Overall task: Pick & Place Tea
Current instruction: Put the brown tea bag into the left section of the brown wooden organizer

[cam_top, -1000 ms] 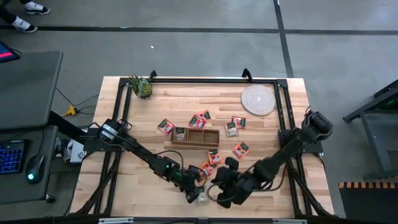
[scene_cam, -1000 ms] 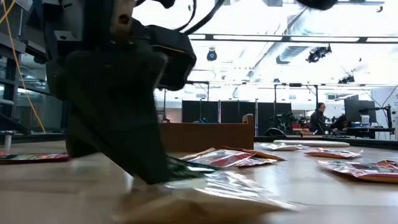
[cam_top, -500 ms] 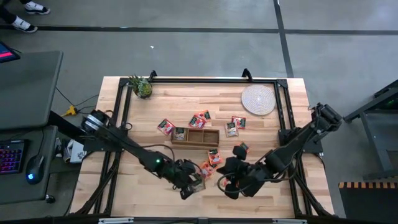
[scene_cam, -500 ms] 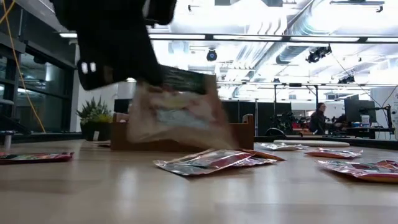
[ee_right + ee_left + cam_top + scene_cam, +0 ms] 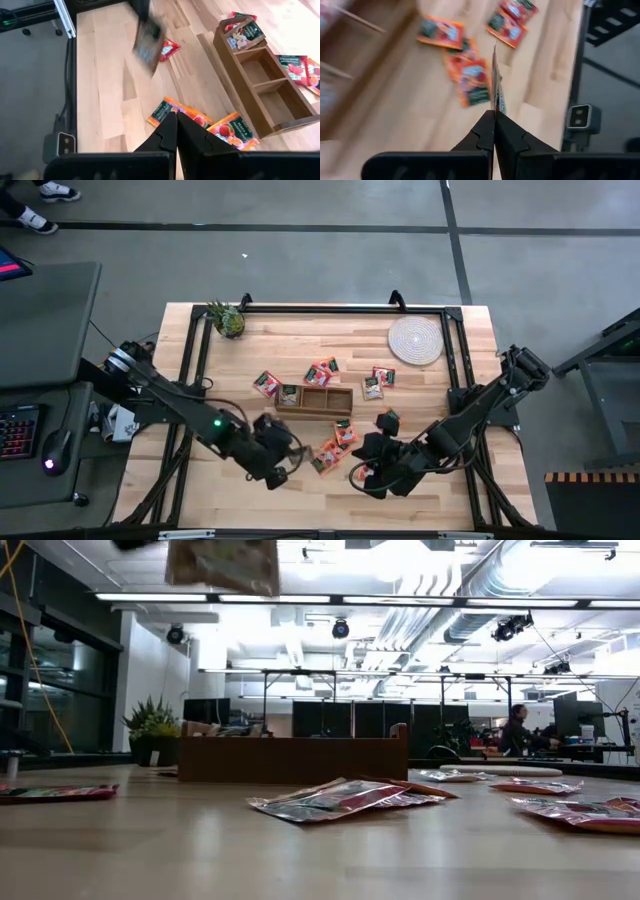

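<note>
My left gripper [image 5: 494, 116] is shut on one tea sachet [image 5: 495, 85], which shows edge-on in the left wrist view. It is high over the table's near part [image 5: 283, 452]. In the low view the sachet [image 5: 222, 562] hangs at the picture's top. My right gripper [image 5: 175, 125] is shut with nothing in it, over the near right part of the table [image 5: 364, 476]. Several more tea sachets [image 5: 335, 448] lie flat around the long wooden box [image 5: 315, 399]. One sachet [image 5: 289, 393] sits in the box's left compartment. My left gripper pinches the sachet's edge [image 5: 494, 106] between its two fingers, which slant downward. The sachet stands out beyond the fingertips, edge-on to the wrist camera. It is lifted clear of the table and hangs flat-faced in the low view.
A round woven mat [image 5: 415, 340] lies at the far right and a small potted plant [image 5: 228, 320] at the far left. A black frame [image 5: 320, 308] runs around the table's edges. A red sachet lies to the left of the box.
My left gripper has risen from the table near its front edge and gone toward the left, still shut on the sachet. The sachet has come off the table and is lifted clear. My right gripper has drawn back a little toward the right and upward.
</note>
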